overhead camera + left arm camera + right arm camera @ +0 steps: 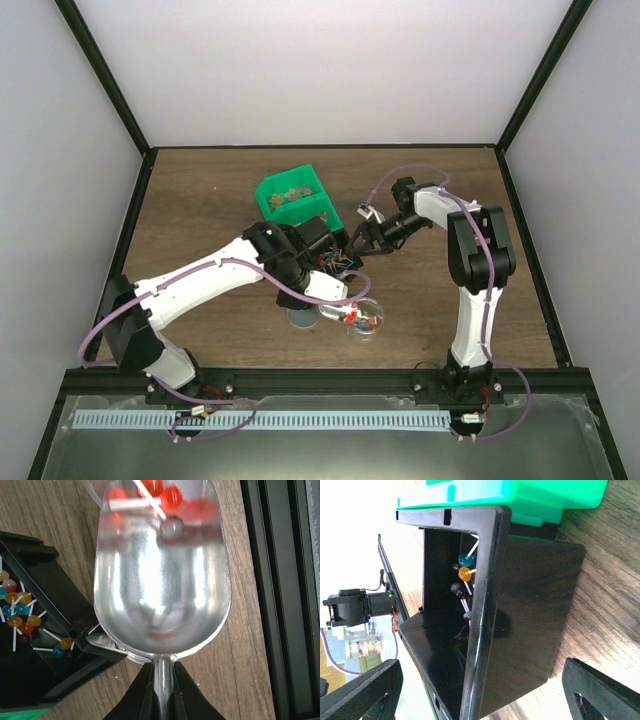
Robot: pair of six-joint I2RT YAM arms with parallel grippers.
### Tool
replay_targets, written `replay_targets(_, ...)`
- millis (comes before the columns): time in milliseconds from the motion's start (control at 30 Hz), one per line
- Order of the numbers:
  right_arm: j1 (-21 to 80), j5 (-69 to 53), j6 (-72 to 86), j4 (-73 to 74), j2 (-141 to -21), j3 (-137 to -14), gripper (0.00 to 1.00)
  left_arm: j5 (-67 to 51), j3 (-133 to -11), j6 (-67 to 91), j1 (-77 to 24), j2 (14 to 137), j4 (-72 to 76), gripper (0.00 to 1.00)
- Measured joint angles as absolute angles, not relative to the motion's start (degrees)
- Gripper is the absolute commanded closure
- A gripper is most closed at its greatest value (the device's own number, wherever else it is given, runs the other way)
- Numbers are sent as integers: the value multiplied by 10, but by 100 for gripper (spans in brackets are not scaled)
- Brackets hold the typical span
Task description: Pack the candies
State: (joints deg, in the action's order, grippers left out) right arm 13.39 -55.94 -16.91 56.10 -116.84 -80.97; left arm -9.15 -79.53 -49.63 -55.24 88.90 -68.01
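The candies [160,495], red ones on white sticks, sit at the far lip of the metal scoop [162,580], right at the clear cup [366,318]. More lie in the black bin [20,610] just beside it. A tilt that is too quick or off-centre could send some past the cup's rim onto the table [250,630], and the sticks could snag on the lip.

The left gripper [162,680] pinches the scoop's thin handle, and a loose hold could let the scoop roll. The right gripper [485,687] is spread wide with the black bin between its fingers, next to the green bin [545,500]. Whether its fingers touch the bin I cannot tell.
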Motion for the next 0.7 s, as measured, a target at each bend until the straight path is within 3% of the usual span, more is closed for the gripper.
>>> replay_targets(500,134,-564,-169,561,-1168,-810,14,-78,-821,-480,-550,899,-705,96)
replay_targets(700,134,-564,-169,561,-1168,-810,18,-82,-882,-469,-474,898,-718,96)
